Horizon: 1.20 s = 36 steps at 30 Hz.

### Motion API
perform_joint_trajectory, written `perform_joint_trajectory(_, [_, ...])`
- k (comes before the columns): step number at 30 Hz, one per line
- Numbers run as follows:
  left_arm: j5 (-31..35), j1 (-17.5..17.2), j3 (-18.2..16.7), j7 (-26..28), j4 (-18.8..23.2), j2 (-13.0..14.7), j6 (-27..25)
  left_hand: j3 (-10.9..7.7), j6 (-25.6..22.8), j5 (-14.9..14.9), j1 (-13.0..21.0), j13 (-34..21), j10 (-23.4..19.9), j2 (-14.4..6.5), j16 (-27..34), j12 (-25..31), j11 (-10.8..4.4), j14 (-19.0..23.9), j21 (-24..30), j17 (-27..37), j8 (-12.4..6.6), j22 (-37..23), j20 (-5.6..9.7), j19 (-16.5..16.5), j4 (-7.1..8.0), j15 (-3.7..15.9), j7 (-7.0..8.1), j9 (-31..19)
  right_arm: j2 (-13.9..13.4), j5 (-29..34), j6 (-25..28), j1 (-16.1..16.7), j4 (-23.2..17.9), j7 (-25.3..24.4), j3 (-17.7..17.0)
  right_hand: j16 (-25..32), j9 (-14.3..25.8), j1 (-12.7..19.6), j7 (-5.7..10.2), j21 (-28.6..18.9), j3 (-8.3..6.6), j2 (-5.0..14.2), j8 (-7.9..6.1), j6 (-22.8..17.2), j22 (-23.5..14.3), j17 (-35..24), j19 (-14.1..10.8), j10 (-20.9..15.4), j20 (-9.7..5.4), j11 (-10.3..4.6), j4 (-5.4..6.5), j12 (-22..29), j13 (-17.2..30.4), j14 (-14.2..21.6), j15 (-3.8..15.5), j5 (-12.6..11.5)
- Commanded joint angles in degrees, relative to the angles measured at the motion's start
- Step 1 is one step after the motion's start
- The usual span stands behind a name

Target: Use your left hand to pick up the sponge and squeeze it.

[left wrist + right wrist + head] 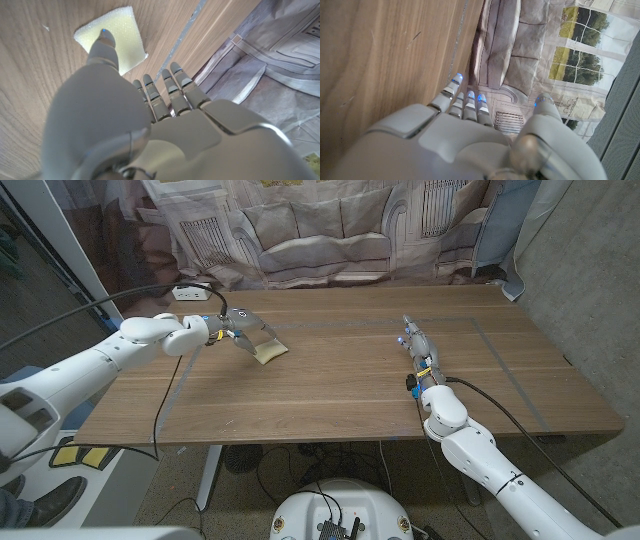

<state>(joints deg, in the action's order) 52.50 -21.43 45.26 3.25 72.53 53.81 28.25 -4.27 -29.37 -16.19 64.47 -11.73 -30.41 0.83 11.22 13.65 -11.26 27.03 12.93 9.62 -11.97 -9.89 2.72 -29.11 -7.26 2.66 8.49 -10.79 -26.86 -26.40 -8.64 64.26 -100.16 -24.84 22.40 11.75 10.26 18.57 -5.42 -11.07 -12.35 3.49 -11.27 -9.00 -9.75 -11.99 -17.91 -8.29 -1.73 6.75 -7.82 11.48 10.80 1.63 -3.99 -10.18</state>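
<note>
While your left hand (232, 326) reaches over the sponge (270, 351), you can see the sponge lying flat on the worktop (340, 390), left of the middle. It is a thin, pale yellow square with a finely pitted, porous face and slightly ragged edges. From the left wrist view, the thumb tip sits on or just above the sponge (116, 36), and I cannot tell whether it touches; the other fingers (170, 90) are stretched out straight beside it over bare wood, so the hand is released and grasps nothing. Your right hand (418, 352) stands well apart, toward the right side of the worktop, fingers extended together and holding nothing. A strip of grey tape (330, 326) runs across the worktop beyond the sponge.
</note>
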Motion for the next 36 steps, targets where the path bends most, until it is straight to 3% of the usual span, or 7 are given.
perform_joint_trajectory(1, [-6.8,2.8,1.7,-3.9,-6.7,-3.1,4.1,-0.21,-0.4,0.5,1.4,-0.2,0.0,-0.4,-0.3,-0.4,0.93,0.4,0.7,0.2,-0.06,0.0,-0.75,-3.1,-0.46,6.65,-1.62,-0.3,-0.4,-0.2,0.8,0.5,-0.9,-0.4,-0.1,0.3,0.3,0.4,-0.03,-0.1,0.14,0.17,0.23,-0.3,-0.1,-0.1,0.1,-0.2,0.36,-0.02,-0.10,-0.2,0.1,0.2,-0.18,0.1])
perform_joint_trajectory(9, [-13.8,3.5,1.4,-8.5,-9.8,-4.5,5.3,-0.47,-0.6,1.2,2.4,-0.3,-0.2,-1.0,-0.1,-0.4,1.45,1.3,0.7,0.2,0.07,0.1,-1.34,-4.6,-0.61,5.64,-2.93,-0.3,-0.8,-0.2,1.6,0.6,-1.8,-0.6,-0.2,0.3,0.3,0.4,-0.03,-0.1,0.18,0.15,0.22,-0.3,-0.1,-0.2,0.1,-0.2,0.38,-0.04,-0.09,-0.1,0.1,0.2,-0.27,0.1])
perform_joint_trajectory(25, [-12.6,4.8,3.9,-6.1,-13.7,-6.0,5.3,-0.54,-1.2,2.2,2.8,-0.4,-0.3,-1.7,0.0,-0.5,1.99,1.8,0.1,0.3,0.04,0.1,-1.36,-4.8,-0.43,5.18,-3.41,-0.4,-0.9,-0.6,2.4,0.4,-1.9,-0.6,-0.1,0.3,0.3,0.4,-0.03,0.0,0.20,0.21,0.21,-0.4,-0.1,-0.2,0.1,-0.2,0.50,-0.01,-0.07,-0.2,0.1,0.3,-0.35,0.1])
perform_joint_trajectory(36, [-12.8,5.9,6.6,-4.2,-18.7,-8.8,6.4,-0.57,-2.0,2.9,3.0,-0.5,-1.0,-2.1,-0.1,-0.4,2.27,1.9,-0.3,0.4,-0.09,0.0,-1.45,-4.9,-0.33,5.05,-3.44,-0.4,-0.7,-0.9,2.3,0.2,-1.3,-0.5,-0.1,0.3,0.3,0.4,-0.03,0.0,0.23,0.23,0.23,-0.4,-0.1,-0.2,0.1,-0.3,0.62,-0.04,-0.06,-0.2,0.1,0.3,-0.44,0.1])
